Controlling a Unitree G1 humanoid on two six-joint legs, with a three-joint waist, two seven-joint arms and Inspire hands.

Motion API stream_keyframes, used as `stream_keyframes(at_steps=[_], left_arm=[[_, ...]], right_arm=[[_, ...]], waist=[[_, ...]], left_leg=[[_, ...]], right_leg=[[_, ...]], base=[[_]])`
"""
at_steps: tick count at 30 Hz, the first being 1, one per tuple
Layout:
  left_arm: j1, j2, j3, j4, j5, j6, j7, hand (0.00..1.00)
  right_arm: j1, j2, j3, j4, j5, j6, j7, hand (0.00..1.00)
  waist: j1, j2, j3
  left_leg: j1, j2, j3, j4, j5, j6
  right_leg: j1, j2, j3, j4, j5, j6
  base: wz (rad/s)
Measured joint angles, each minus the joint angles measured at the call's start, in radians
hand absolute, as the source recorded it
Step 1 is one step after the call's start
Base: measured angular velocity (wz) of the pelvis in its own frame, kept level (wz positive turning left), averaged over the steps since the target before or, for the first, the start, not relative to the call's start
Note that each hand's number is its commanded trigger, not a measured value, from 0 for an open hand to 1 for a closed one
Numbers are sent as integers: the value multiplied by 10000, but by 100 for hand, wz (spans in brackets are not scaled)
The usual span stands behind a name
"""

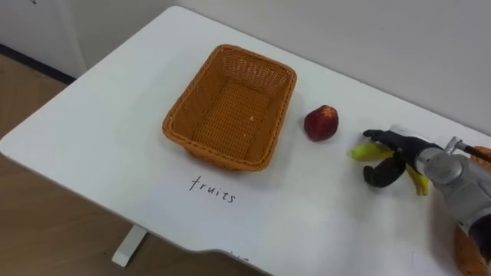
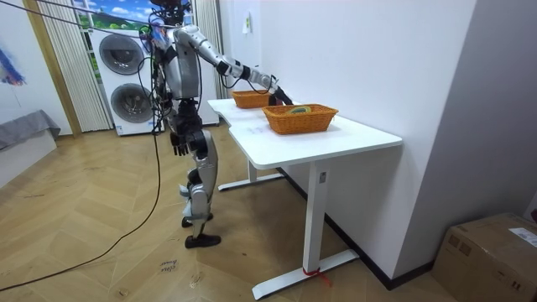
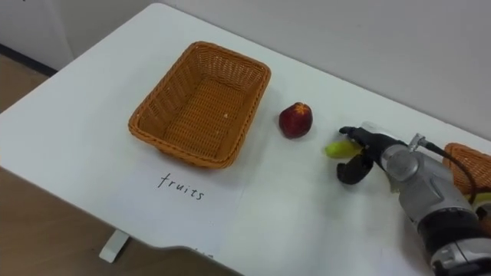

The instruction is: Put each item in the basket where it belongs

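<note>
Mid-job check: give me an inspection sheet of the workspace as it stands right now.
surface: white table, with a handwritten label near its front edge.
job's things: fruit basket holds nothing; red fruit lies on the table beside it, apart; banana is on the table between the right hand's open fingers; second basket holds items too small to tell.
clutter: nothing seen.
hands: right hand open round the banana; left hand hangs at the robot's side.
cables: nothing seen on the table.
surroundings: stacked washing machines, cardboard box, wooden floor.
</note>
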Motion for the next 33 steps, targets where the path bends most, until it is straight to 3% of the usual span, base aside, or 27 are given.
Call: stream_keyframes(at_steps=[8,13,21,33], left_arm=[[-159,35,-13,-16,-15,-56,-1,0],[-244,158,-20,-22,-4,-50,-2,0],[-429,166,-39,-15,-20,-67,-3,0],[-429,202,-11,-11,-18,-82,21,0]], right_arm=[[-198,-185,19,60,-523,285,-342,100],[-208,-181,141,76,-634,431,-211,100],[-231,-194,244,56,-1077,514,-193,100],[-225,-256,393,-273,-1086,495,-73,100]], waist=[[259,-56,18],[279,-190,91],[524,-196,86],[524,-187,64]], left_leg=[[32,9,-49,76,1,-4],[-35,1,-164,89,0,-13],[-85,8,-103,67,1,-13],[-73,28,-19,61,2,-14]], right_leg=[[2,8,-61,-6,0,0],[-13,11,-174,-11,0,0],[-79,10,-115,-6,1,-1],[-86,13,-70,-1,12,-19]], base=[[1],[6],[-2],[0]])
